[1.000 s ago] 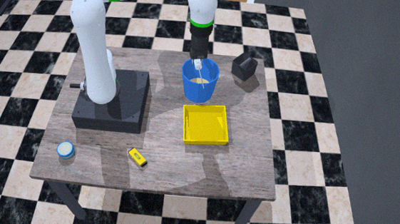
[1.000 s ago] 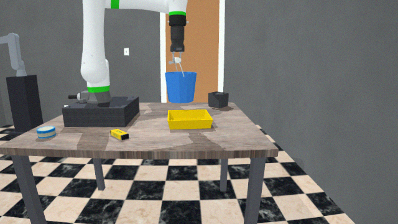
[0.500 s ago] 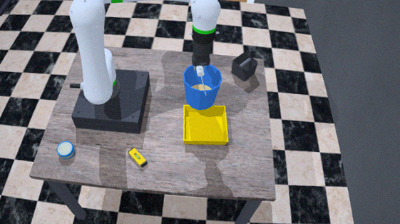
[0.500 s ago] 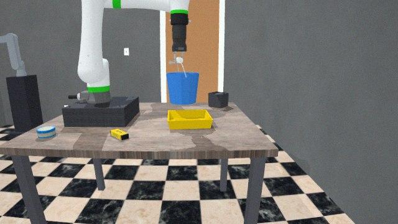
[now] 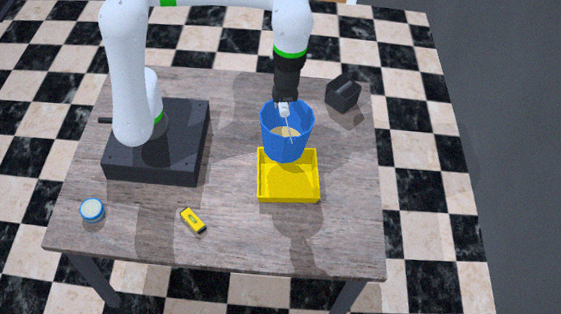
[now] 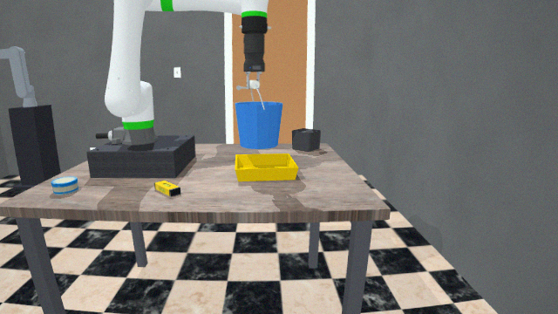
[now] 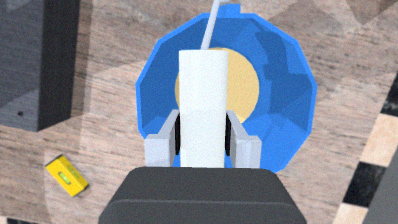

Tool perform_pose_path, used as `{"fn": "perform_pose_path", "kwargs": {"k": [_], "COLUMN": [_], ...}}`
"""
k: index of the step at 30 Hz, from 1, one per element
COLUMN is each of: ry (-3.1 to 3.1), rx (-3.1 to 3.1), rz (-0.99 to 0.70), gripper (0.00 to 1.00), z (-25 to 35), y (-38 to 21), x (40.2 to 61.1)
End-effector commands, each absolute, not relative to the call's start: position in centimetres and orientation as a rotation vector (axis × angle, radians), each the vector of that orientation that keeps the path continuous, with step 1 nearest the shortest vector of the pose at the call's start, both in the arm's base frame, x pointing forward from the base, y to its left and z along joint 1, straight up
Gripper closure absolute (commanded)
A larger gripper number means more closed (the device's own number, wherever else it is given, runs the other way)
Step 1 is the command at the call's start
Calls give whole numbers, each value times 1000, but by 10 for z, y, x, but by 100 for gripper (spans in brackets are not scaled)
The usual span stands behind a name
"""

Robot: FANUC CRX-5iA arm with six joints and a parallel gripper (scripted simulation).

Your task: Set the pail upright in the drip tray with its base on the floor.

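In the top view, going left to right, I have the arm's dark base block (image 5: 187,140) (image 6: 131,163) (image 7: 57,65) on the left, a small round tin with a blue rim (image 5: 92,209) (image 6: 64,185) near the table's front left corner, and a yellow level (image 5: 192,220) (image 6: 167,187) (image 7: 67,175) lying to the right of the tin. Next comes the blue pail (image 5: 284,144) (image 6: 259,126) (image 7: 287,95), hanging upright by its handle (image 5: 284,109) (image 6: 254,85) (image 7: 203,100) straight below my gripper (image 5: 284,105) (image 6: 254,82) (image 7: 202,123). The fingers are closed on the handle's white grip, one on either side. The yellow drip tray (image 5: 287,199) (image 6: 267,174) lies below the pail and, as I judge it, nearer the table's front edge. A dark block (image 5: 343,94) (image 6: 306,139) sits farthest right, toward the back.

That offset is what my coming move turns on: I'd bring the pail forward over the middle of the tray before lowering, or its base could land on the back wall. From above, the pail overlaps the tray's back edge; only the exterior view shows open space between the pail's base and the tray. The wrist view shows the pinch best, and the pail's pale bottom inside, but I can't find the tray there.
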State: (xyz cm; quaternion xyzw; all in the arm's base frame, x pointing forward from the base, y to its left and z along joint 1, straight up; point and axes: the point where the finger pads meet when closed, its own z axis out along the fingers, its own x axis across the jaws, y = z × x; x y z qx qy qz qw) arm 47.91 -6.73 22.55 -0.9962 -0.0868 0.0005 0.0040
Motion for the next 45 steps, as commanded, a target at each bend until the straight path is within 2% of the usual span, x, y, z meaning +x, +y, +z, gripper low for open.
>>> {"fn": "perform_pose_path", "kwargs": {"k": [1,16,45], "ry": [-273,-273,-273], "rx": [-3123,-3123,-3123], "rz": [-2,-2,-2], "gripper": [100,100,100], "z": [227,227,226], "y": [-69,-105,-138], "x": [480,489,498]}}
